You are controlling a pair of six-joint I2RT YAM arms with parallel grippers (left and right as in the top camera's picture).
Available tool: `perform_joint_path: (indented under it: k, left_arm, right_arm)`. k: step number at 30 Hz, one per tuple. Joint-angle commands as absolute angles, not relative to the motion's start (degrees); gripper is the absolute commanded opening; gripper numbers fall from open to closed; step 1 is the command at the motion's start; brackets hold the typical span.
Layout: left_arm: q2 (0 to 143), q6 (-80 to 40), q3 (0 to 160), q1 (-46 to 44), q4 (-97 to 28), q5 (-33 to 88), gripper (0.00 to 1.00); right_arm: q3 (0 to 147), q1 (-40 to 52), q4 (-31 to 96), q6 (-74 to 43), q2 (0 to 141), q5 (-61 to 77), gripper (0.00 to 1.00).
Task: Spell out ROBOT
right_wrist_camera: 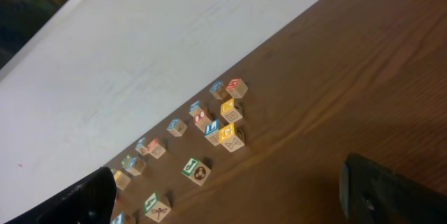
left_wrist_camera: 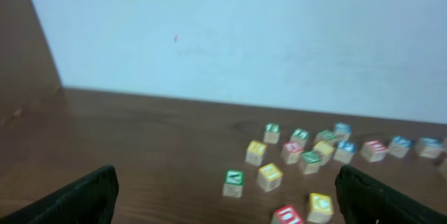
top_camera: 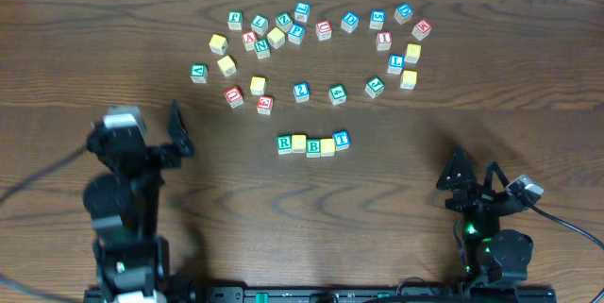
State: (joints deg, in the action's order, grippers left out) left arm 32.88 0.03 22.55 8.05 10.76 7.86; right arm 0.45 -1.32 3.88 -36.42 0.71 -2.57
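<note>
Five cubes stand in a row at the table's middle: green-bordered R [top_camera: 284,143], a yellow-faced cube [top_camera: 299,142], green-bordered B [top_camera: 313,147], a second yellow-faced cube [top_camera: 327,145] and blue-bordered T [top_camera: 341,139]. They touch side by side, and the T sits slightly farther back. My left gripper [top_camera: 177,131] is open, well left of the row. My right gripper [top_camera: 475,178] is open, off to the row's right and nearer the front. Neither holds anything. In the wrist views the dark fingers [left_wrist_camera: 77,199] [right_wrist_camera: 391,189] stand wide apart over bare wood, and the row is out of view.
Several loose letter cubes lie scattered across the far half of the table, from a green one [top_camera: 198,73] on the left to a yellow one [top_camera: 408,79] on the right. Red-lettered cubes [top_camera: 264,104] sit nearest the row. A pale wall [left_wrist_camera: 244,35] rises behind the table.
</note>
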Motion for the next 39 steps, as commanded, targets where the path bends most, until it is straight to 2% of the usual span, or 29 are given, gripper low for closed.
perform_joint_path:
  k: [1,14,23,32,39]
  left_arm:
    - [24.5,0.2,18.7,6.3,11.7,8.4,0.98]
    - [11.3,0.2,7.1,5.3,11.3,8.4,0.98]
    - [9.2,0.2,1.1,3.4,-3.4,8.4,0.98]
    - [0.3,0.2,0.3,1.2,-3.4,8.0,0.98]
    - [0.1,0.2,0.3,0.8,-3.4,8.0,0.98]
  right_arm:
    - [0.3,-1.4,4.0,-36.6,0.3,-2.9,0.99]
    - [0.3,-1.4,4.0,-36.6,0.3,-2.9,0.99]
    - [0.3,-1.4,4.0,-36.6,0.3,-2.9,0.99]
    - [0.3,-1.4,4.0,-36.6,0.3,-2.9,0.99]
    - [0.3,-1.4,4.0,-36.6,0.3,-2.9,0.99]
